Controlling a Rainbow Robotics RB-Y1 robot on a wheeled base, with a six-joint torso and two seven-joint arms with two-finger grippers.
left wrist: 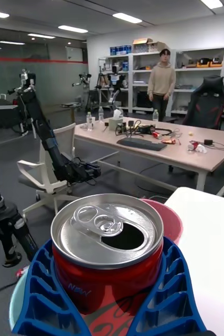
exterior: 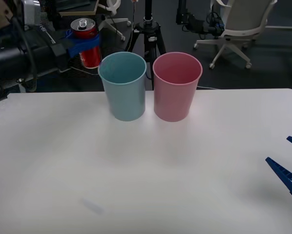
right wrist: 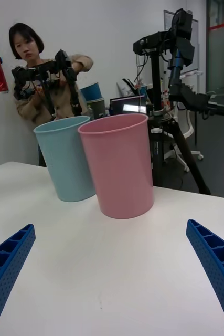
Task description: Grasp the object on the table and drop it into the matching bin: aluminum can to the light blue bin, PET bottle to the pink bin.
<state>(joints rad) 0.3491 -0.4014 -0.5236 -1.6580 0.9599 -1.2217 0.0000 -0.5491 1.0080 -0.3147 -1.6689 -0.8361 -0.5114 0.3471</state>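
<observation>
Carrying the red can (exterior: 89, 48) clear of the counter (exterior: 146, 165), the left gripper (exterior: 83, 45) is seen from the front held up behind and to the left of the light blue bin (exterior: 122, 92), its blue fingers pinched around the can's middle. The pink bin (exterior: 177, 87) stands just beside the blue one, both upright at the counter's far edge. The right gripper (exterior: 288, 168) is parked well above the counter's right side.

From the right wrist, the right gripper's fingers (right wrist: 7, 268) are shown spread wide above the bare counter, with the two bins ahead and nothing held between them.

From the left wrist, the can is shown upright, its silver lid (left wrist: 107, 230) already opened, clasped on both sides by ribbed blue fingers (left wrist: 43, 291); bin rims are glimpsed just beneath.

The transport step is judged to be in hand. A short move over the blue bin's mouth is called for next, then a release.
</observation>
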